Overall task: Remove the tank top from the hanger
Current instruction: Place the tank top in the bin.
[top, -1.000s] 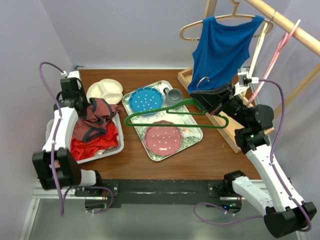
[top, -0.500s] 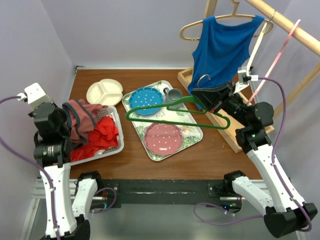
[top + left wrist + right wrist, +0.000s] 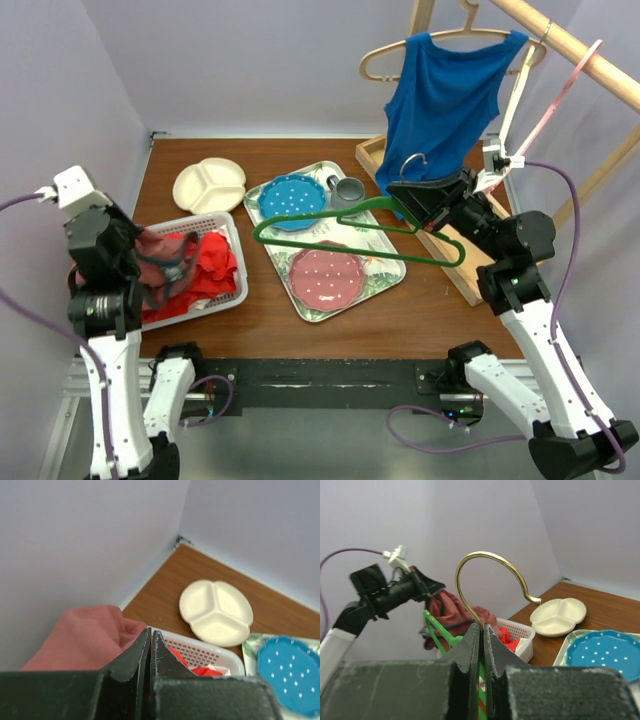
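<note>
The dusty-red tank top (image 3: 165,258) with grey trim hangs from my left gripper (image 3: 130,255) over the left end of the white basket (image 3: 232,290). In the left wrist view the jaws (image 3: 151,640) are pressed together with the pinkish cloth (image 3: 85,635) bunched beside them. My right gripper (image 3: 405,200) is shut on the bare green hanger (image 3: 340,215) and holds it above the tray. In the right wrist view the jaws (image 3: 482,630) clamp the base of the brass hook (image 3: 490,557). The tank top (image 3: 452,607) shows beyond it, clear of the hanger.
Red clothes (image 3: 205,265) fill the basket. A floral tray (image 3: 390,270) holds a blue plate (image 3: 292,200), a pink plate (image 3: 325,275) and a grey cup (image 3: 348,190). A white divided plate (image 3: 210,184) lies at the back. A blue tank top (image 3: 440,100) hangs on the wooden rack (image 3: 580,50).
My left arm rose and moved a little to the left, carrying the tank top, which now hangs higher. The right gripper and hanger shifted slightly right.
</note>
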Motion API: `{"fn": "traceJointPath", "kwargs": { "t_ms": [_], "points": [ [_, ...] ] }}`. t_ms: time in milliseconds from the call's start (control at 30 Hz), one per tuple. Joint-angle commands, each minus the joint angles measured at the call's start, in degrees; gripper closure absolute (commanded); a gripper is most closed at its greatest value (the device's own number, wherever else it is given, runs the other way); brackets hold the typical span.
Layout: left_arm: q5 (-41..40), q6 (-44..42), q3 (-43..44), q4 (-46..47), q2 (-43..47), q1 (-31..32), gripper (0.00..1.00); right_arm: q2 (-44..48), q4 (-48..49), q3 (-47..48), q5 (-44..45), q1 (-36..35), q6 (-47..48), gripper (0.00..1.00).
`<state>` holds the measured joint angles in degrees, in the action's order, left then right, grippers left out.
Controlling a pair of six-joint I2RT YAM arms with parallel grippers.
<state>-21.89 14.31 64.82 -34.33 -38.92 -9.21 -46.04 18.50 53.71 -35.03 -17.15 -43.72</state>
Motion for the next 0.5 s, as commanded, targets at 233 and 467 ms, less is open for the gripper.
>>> {"fn": "traceJointPath", "kwargs": {
  "t_ms": [233,467],
  "points": [
    [12.13,12.84,-17.52,20.97,-14.42,-0.01,1.0,1.66,-1.62,1.57,1.36,-0.34,2.41,1.0],
    [13.37,26.37,-35.8,26.24,-18.03,-0.02,1.0,0.96,-0.66,0.69,2.33,-0.26,2.85,1.0]
  ]
}}
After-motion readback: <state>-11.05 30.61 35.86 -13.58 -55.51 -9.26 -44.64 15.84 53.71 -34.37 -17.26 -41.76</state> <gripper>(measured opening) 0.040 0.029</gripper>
